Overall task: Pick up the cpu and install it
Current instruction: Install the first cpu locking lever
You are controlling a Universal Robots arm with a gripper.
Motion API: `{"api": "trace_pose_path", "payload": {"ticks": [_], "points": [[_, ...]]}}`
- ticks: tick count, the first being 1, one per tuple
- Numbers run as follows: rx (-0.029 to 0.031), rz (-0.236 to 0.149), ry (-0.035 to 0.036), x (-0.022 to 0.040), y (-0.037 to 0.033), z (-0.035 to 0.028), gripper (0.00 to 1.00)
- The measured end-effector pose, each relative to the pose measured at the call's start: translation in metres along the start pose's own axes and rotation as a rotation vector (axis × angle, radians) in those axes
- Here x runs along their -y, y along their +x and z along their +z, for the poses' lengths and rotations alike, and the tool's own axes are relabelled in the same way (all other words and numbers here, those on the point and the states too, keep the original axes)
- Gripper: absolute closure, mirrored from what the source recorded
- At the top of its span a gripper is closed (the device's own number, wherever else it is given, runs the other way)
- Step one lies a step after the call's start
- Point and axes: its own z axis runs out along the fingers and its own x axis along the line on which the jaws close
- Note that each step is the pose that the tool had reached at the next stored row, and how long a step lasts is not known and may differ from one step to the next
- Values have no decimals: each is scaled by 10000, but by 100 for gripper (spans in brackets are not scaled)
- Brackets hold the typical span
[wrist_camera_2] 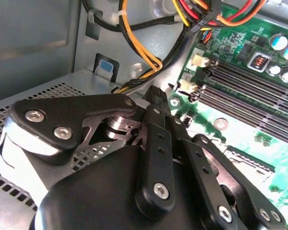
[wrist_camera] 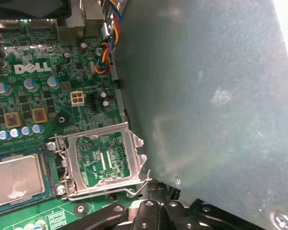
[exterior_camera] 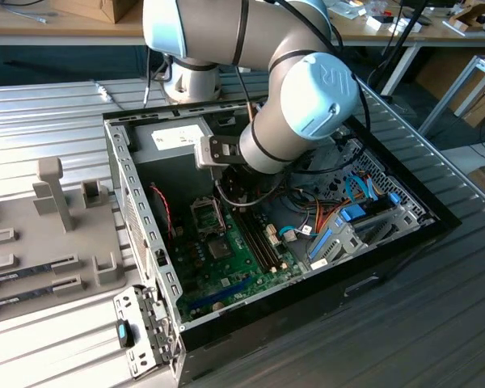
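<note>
The cpu [wrist_camera: 17, 179], a flat square chip with a silver-grey top and a thin green rim, lies in the motherboard's socket. It also shows as a small grey square [exterior_camera: 220, 246] in the exterior view. Right beside it the socket's metal frame [wrist_camera: 103, 160] lies flipped open. My gripper [wrist_camera_2: 154, 96] hangs inside the computer case above the motherboard [exterior_camera: 242, 259], by the frame's edge and apart from the cpu. Its black links [wrist_camera: 149, 215] border the first wrist view. I see nothing held in it.
The big grey box [wrist_camera: 206, 96] stands close beside the gripper at the back of the case [exterior_camera: 145, 242]. Bundled cables [wrist_camera_2: 149, 57] and long memory slots [wrist_camera_2: 249, 91] lie near. A grey holder tray [exterior_camera: 48, 234] sits on the exterior view's left.
</note>
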Motion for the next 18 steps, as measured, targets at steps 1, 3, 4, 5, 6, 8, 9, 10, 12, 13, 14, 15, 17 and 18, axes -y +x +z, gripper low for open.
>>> {"api": "trace_pose_path", "payload": {"ticks": [1, 3, 4, 5, 6, 8, 9, 10, 12, 13, 14, 15, 17, 18], "points": [[0, 0, 0, -2, 0, 0, 89], [-48, 4, 9, -4, 0, 0, 89], [-122, 10, 24, -5, -3, 1, 89], [-209, 16, 43, -6, -9, 4, 89], [-333, 24, 69, -7, -18, 7, 89], [-425, 30, 88, -18, -41, 18, 89], [-433, 30, 91, -29, -41, 19, 89], [-435, 30, 91, -36, -40, 19, 89], [-435, 30, 90, -42, -39, 20, 89], [-435, 30, 90, -44, -38, 20, 89], [-435, 31, 91, -52, -37, 21, 89], [-435, 31, 91, -56, -36, 21, 89], [-437, 30, 90, -58, -30, 15, 89], [-437, 31, 90, -59, -29, 13, 89]]}}
